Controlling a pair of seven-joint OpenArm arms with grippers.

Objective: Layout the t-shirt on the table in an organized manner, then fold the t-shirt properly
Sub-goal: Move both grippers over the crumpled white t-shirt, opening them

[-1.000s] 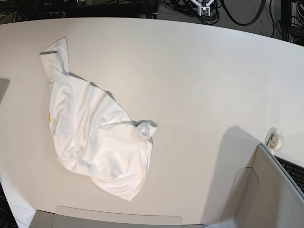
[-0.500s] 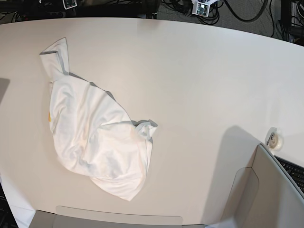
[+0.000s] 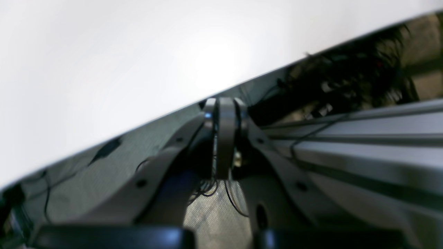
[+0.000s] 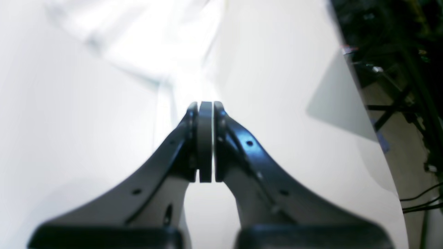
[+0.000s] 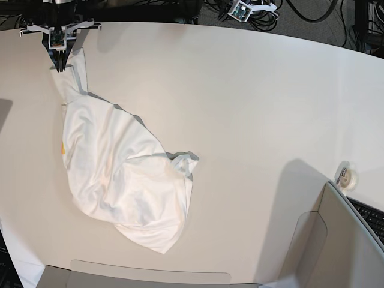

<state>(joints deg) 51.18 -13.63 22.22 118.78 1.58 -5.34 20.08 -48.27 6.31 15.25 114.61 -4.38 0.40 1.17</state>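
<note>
The white t-shirt [image 5: 126, 174] lies crumpled on the left half of the off-white table [image 5: 252, 90], plain side up, with one sleeve pointing to the far left corner. My right gripper [image 5: 59, 66] hangs at the tip of that sleeve, and I cannot tell whether it touches the cloth. In the right wrist view its jaws [image 4: 206, 103] are pressed together with nothing between them, and blurred white t-shirt folds [image 4: 138, 34] lie ahead. My left gripper [image 5: 240, 11] is past the table's far edge. It is shut and empty [image 3: 225, 102], with the table edge [image 3: 104, 69] just ahead of it.
A small tape roll [image 5: 347, 177] sits near the table's right edge. Grey-beige panels stand at the near right [image 5: 342, 240] and along the near edge [image 5: 150, 279]. A keyboard [image 5: 371, 217] shows at the right. Cables [image 5: 300, 15] lie on the floor beyond the far edge.
The right arm has come further into the base view from the top. The right gripper has dropped to the sleeve tip at the far left. The shirt has not moved.
</note>
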